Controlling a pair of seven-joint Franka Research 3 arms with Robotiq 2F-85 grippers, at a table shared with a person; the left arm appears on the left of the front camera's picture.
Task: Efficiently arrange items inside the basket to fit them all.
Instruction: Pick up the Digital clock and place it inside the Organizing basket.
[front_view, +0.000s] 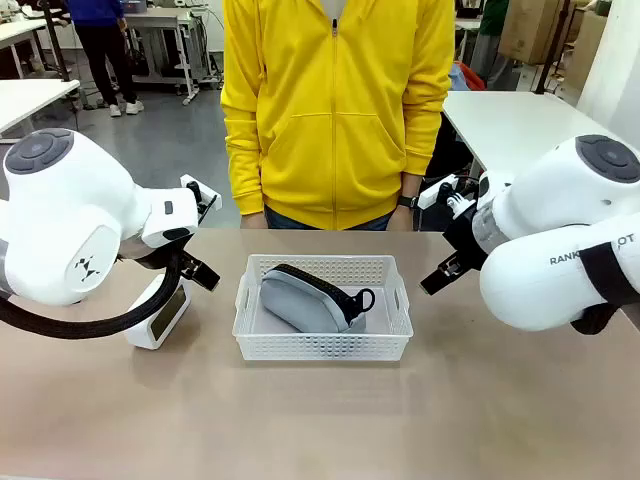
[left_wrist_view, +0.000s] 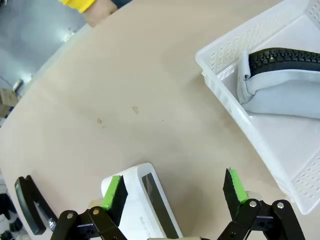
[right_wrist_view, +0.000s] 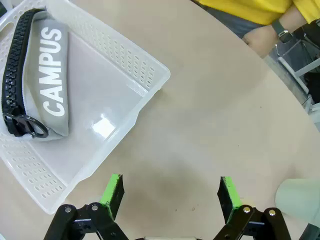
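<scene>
Left fingers (left_wrist_view: 112, 191): spread wide and empty, hanging low over the bench (front_view: 320, 430).
Right fingers (right_wrist_view: 114, 189): spread wide, holding nothing, over bare bench beside the basket.
Basket (front_view: 322, 348): mid-bench, between my two arms.
Pouch (front_view: 305, 300): lying inside the basket, black zipper edge up.
Device (front_view: 160, 315): on the bench outside the basket, on my left, just under my left fingers.
Cup (right_wrist_view: 300, 197): on the bench outside the basket, near my right fingers.

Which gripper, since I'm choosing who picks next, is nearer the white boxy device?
Left. The left gripper hangs over the device; the right gripper is beyond the basket.
</scene>
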